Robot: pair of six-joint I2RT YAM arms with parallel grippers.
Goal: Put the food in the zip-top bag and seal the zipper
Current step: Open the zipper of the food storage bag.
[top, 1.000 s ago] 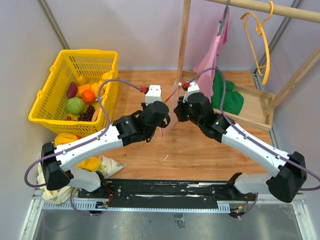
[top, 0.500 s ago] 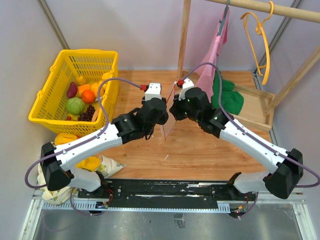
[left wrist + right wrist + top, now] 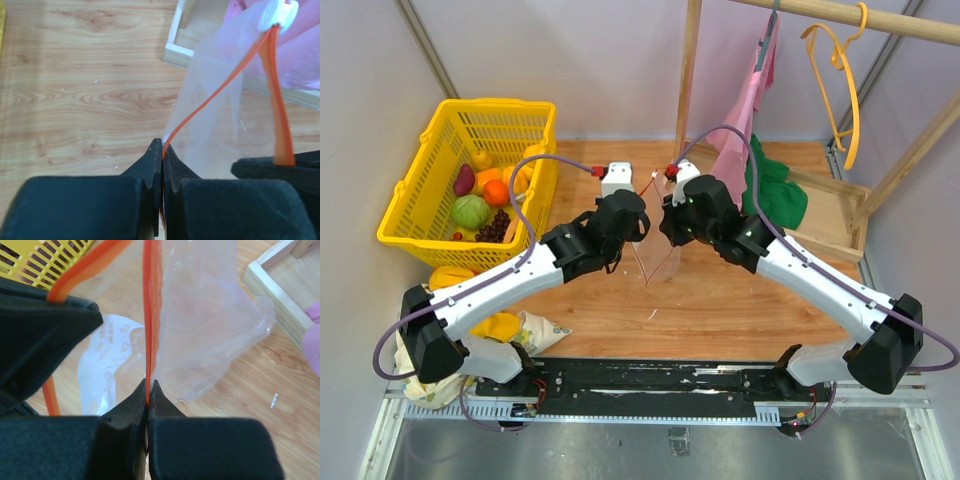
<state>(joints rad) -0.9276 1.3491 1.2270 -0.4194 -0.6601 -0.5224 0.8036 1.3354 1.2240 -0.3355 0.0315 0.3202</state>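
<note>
The zip-top bag [image 3: 657,252] hangs in the air between my two grippers at mid table, with nothing visible inside. My left gripper [image 3: 638,222] is shut on one lip of the orange-red zipper [image 3: 220,92], pinched at its tips [image 3: 162,150]. My right gripper [image 3: 667,216] is shut on the other lip [image 3: 151,315], pinched at its tips [image 3: 148,385]. The bag's clear film [image 3: 205,325] droops toward the wood. A white slider [image 3: 278,14] sits at the zipper's far end. The food [image 3: 472,210], green, orange and purple toys, lies in the yellow basket [image 3: 415,215].
Printed snack packets [image 3: 515,325] lie at the front left. A wooden tray [image 3: 825,215] with a green cloth [image 3: 778,195] sits at the right. A pink cloth [image 3: 745,110] and an orange hanger [image 3: 847,75] hang from the wooden rack.
Both grippers have moved only slightly, carrying the bag's zipper edge with them. The bag now hangs lower between them.
</note>
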